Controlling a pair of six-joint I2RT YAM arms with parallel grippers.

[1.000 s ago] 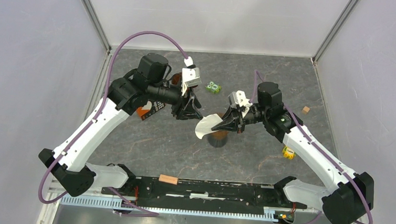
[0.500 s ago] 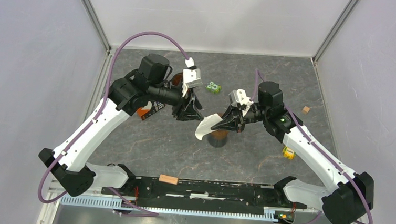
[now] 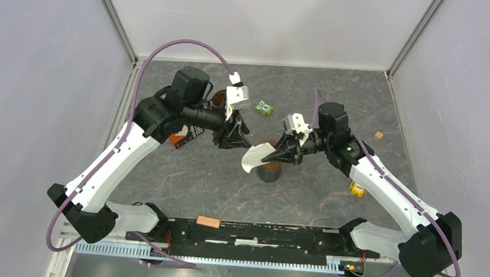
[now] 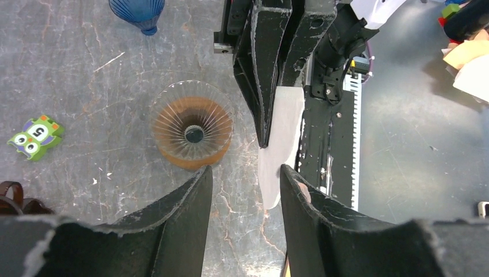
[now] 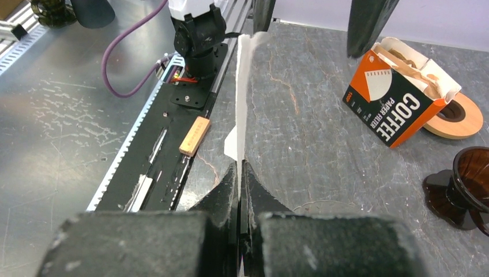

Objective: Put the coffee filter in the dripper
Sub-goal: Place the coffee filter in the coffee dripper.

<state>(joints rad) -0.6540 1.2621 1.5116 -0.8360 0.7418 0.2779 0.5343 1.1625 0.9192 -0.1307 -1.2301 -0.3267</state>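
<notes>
The white paper coffee filter (image 3: 254, 157) hangs flat and folded from my right gripper (image 3: 281, 155), which is shut on its edge just above and left of the dripper (image 3: 269, 173). The dripper is a ribbed clear cone on an amber base (image 4: 193, 131), standing empty on the table. In the right wrist view the filter (image 5: 241, 86) shows edge-on, pinched at my right gripper (image 5: 241, 167). My left gripper (image 4: 245, 173) is open; the filter's free end (image 4: 279, 144) lies between its fingers, close to one of them. I cannot tell whether they touch.
An orange coffee filter box (image 5: 398, 98), a wooden ring (image 5: 458, 118) and a dark brown glass cup (image 5: 461, 184) sit behind the left arm. A blue glass (image 4: 138, 11), a green owl block (image 3: 263, 107), a yellow block (image 3: 357, 189) and a small brown cube (image 3: 378, 135) lie around.
Hardly anything: the right arm has shifted very slightly while still holding the filter over the dripper. The left gripper stays open beside it.
</notes>
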